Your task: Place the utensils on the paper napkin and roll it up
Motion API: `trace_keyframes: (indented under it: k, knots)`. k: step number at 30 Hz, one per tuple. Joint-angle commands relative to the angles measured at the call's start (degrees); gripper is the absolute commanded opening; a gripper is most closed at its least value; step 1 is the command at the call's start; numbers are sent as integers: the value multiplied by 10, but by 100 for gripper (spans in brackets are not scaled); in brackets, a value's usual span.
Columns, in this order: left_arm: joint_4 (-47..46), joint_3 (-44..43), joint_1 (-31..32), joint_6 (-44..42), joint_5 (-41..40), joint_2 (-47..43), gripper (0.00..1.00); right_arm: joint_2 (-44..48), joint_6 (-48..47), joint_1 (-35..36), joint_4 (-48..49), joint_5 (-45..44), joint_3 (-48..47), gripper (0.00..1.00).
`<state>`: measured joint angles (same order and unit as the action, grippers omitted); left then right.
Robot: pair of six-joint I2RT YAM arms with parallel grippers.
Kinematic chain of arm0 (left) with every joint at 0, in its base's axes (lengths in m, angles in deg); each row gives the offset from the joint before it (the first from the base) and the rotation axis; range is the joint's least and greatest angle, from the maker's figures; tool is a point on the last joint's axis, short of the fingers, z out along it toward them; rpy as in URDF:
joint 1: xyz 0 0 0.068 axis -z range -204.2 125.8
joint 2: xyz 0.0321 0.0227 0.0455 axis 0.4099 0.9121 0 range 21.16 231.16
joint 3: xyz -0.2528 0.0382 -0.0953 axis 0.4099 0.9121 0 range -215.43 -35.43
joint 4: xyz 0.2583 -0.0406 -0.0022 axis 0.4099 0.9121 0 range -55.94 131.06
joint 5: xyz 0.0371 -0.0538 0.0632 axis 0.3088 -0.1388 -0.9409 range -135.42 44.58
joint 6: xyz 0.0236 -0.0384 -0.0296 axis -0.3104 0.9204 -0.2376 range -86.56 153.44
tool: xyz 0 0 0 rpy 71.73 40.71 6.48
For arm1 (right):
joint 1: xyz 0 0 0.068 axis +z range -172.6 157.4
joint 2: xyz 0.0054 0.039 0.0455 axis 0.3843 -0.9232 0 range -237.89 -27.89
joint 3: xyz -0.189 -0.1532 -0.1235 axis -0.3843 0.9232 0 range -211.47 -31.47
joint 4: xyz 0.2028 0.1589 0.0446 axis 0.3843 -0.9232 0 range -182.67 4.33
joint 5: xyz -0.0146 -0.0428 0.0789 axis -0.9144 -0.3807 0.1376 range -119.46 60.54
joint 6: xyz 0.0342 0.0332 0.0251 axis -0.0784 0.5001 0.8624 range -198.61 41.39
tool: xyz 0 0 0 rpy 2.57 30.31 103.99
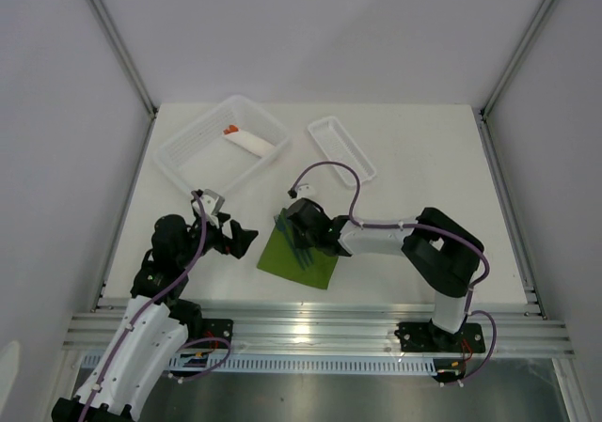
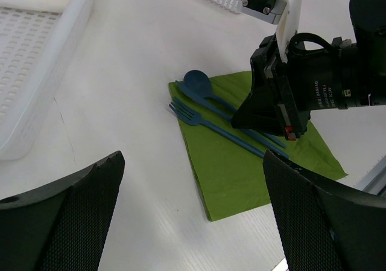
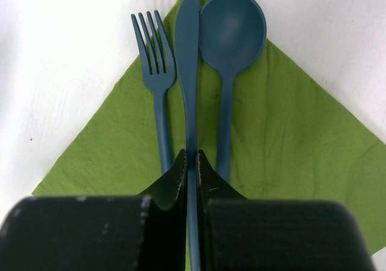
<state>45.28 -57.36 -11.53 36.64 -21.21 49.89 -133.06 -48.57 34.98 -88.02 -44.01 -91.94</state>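
The olive-green paper napkin (image 1: pixel 303 258) lies flat near the table's front, also in the left wrist view (image 2: pixel 253 162) and right wrist view (image 3: pixel 289 144). Three dark blue utensils lie side by side on it: a fork (image 3: pixel 158 96), a knife (image 3: pixel 190 72) and a spoon (image 3: pixel 231 35). My right gripper (image 3: pixel 191 157) is shut on the knife's handle, low over the napkin; it shows in the top view (image 1: pixel 303 223) too. My left gripper (image 2: pixel 193 223) is open and empty, left of the napkin, and shows in the top view (image 1: pixel 235 239).
A white basket (image 1: pixel 183 154) at the back left holds a white paper roll with orange tips (image 1: pixel 246 140). A small white tray (image 1: pixel 340 148) stands behind the napkin. A purple cable loops over the right arm.
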Motion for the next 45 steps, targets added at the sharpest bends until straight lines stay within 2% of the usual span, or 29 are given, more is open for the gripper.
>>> trace_keyframes:
  k: [1, 14, 22, 31, 36, 39, 41, 42, 45]
  knots:
    - [-19, 2, -4, 12, 7, -3, 100, -11, 5, 3, 2, -6, -21, 0]
    - [-20, 2, -4, 12, 6, -1, 99, -19, 7, 3, -9, -7, -26, 0]
    - [-20, 1, -4, 12, 6, 0, 99, 3, 1, 3, -23, -14, -36, 16]
    - [-19, 2, -4, 12, 9, -1, 100, 51, -15, 2, -50, -19, -42, 24]
    - [-19, 1, -4, 11, 9, 0, 99, 115, -8, 1, -74, -29, -45, 23]
    - [-17, 0, -4, 7, 12, 4, 94, 151, 3, -18, -94, -8, -40, 20]
    - [-9, -7, -4, -6, 19, 14, 83, 170, 10, -41, -120, -1, -34, 16]
    - [-1, -8, -4, -13, 21, 20, 74, 174, 8, -48, -147, 6, -30, 13]
    - [52, -38, 3, -42, 10, 65, 58, 189, 13, -70, -188, 46, -1, 10]
